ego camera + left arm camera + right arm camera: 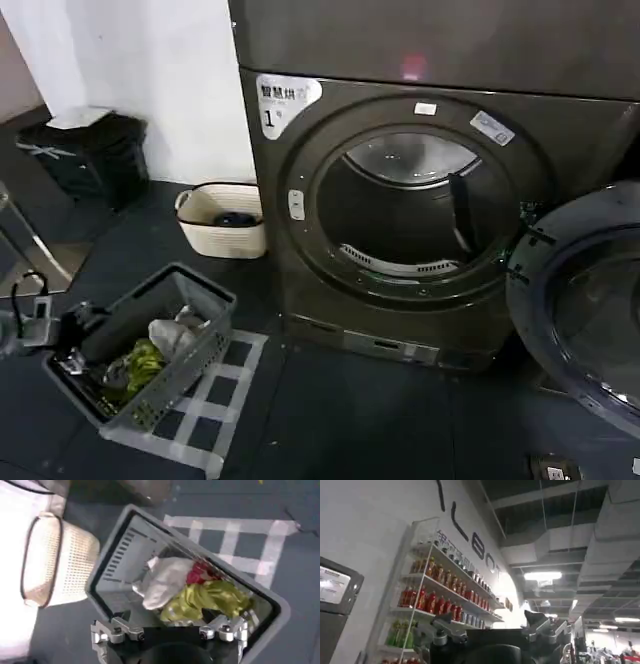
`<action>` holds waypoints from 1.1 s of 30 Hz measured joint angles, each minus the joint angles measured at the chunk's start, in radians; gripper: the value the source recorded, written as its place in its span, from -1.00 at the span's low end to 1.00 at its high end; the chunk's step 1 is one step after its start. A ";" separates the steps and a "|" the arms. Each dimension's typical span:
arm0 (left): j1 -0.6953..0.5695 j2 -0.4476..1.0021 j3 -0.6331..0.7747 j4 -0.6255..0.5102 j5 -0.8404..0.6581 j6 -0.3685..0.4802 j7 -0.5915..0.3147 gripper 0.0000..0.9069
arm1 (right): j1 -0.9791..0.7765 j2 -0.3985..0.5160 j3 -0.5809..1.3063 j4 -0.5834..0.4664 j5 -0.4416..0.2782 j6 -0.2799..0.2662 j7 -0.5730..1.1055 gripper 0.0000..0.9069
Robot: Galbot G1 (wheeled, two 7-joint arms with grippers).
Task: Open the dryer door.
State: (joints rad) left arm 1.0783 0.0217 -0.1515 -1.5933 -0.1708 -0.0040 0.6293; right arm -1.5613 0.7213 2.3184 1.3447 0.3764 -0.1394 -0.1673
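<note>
The dryer door [585, 300] (chrome-rimmed, dark glass) hangs swung wide; left pincer [170, 631] released over a basket [107, 562].

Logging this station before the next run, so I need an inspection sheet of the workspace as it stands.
Surface: dark floor with a white tape grid.
Job's things: dryer drum mouth exposed; dryer door swung open to the robot's right.
Clutter: grey basket holding white, red and yellow-green laundry; cream basket beside the dryer; black bin.
Grippers: left gripper above the grey basket; right gripper faces a drinks shelf and ceiling.
Cables: black cable at the left edge.
Surroundings: white wall.
</note>
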 joint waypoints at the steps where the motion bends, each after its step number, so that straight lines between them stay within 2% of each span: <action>1: -0.002 0.000 0.000 0.003 0.011 -0.008 0.010 1.00 | -0.001 0.000 0.001 0.000 0.000 0.000 0.000 1.00; 33: -0.018 0.010 -0.003 0.004 0.011 -0.027 0.023 1.00 | -0.035 0.008 0.039 0.002 0.005 0.005 -0.006 1.00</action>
State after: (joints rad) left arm 1.0607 0.0321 -0.1547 -1.5891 -0.1597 -0.0314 0.6527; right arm -1.5963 0.7297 2.3576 1.3470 0.3812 -0.1340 -0.1737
